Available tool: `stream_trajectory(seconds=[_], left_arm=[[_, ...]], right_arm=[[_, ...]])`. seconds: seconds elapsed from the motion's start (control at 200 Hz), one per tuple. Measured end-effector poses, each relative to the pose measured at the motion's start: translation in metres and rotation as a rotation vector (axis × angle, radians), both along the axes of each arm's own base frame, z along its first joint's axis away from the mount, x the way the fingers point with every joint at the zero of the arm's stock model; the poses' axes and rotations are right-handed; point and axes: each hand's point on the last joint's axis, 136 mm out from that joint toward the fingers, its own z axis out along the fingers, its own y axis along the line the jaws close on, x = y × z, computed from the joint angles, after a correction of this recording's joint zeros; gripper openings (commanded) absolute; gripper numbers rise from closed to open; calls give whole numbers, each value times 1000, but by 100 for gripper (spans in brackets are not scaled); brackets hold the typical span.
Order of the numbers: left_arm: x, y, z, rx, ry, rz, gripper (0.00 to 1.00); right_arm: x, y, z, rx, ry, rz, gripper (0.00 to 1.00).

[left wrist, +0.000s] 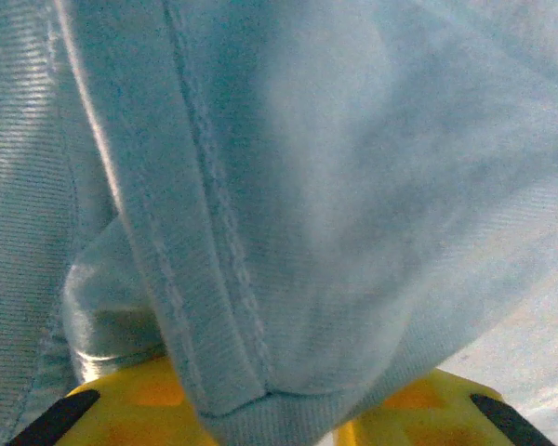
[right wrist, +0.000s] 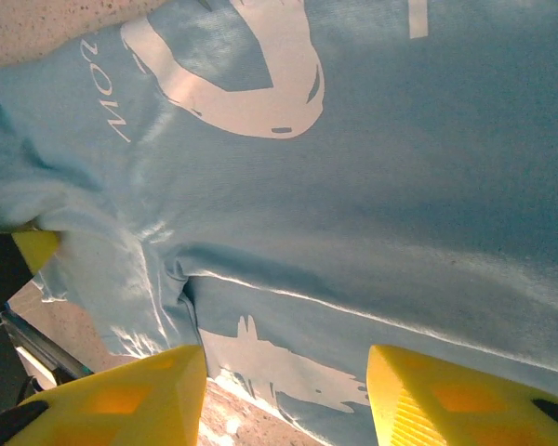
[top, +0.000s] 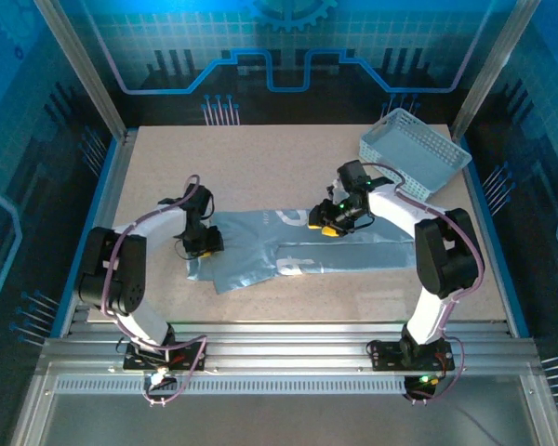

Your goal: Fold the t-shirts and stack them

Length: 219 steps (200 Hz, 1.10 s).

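A pale grey-blue t-shirt (top: 353, 249) with white lettering lies spread across the middle of the table, partly folded over itself. My left gripper (top: 205, 243) is at the shirt's left edge. In the left wrist view its yellow fingers (left wrist: 121, 409) are still part open around a stitched hem of the t-shirt (left wrist: 288, 232), which bunches between them and drapes close to the camera. My right gripper (top: 327, 223) hovers at the shirt's far edge near the white print. In the right wrist view the right gripper (right wrist: 286, 372) stands open, with the printed t-shirt (right wrist: 372, 186) and a crease just beyond its tips.
A white lattice basket (top: 414, 150) sits tilted at the back right corner. Bare speckled table (top: 260, 167) lies behind the shirt and in front of it (top: 353, 297). Metal frame posts and rails edge the table.
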Motion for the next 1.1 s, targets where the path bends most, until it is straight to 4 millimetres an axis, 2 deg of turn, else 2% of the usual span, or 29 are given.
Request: stream_trajectory(seconds=[0.1, 0.295, 0.69, 0.915, 1.095], left_arm=[[0, 3, 0, 21, -5, -10, 40], [3, 8, 2, 49, -24, -13, 39], [9, 1, 4, -1, -45, 27, 18], [-1, -2, 22, -40, -81, 63, 0], [-7, -2, 32, -49, -91, 82, 0]], right_arm=[[1, 0, 0, 1, -3, 0, 50], [1, 0, 0, 1, -3, 0, 50], [6, 2, 7, 4, -19, -1, 50], [6, 2, 7, 3, -18, -1, 50], [6, 2, 8, 3, -19, -1, 50]])
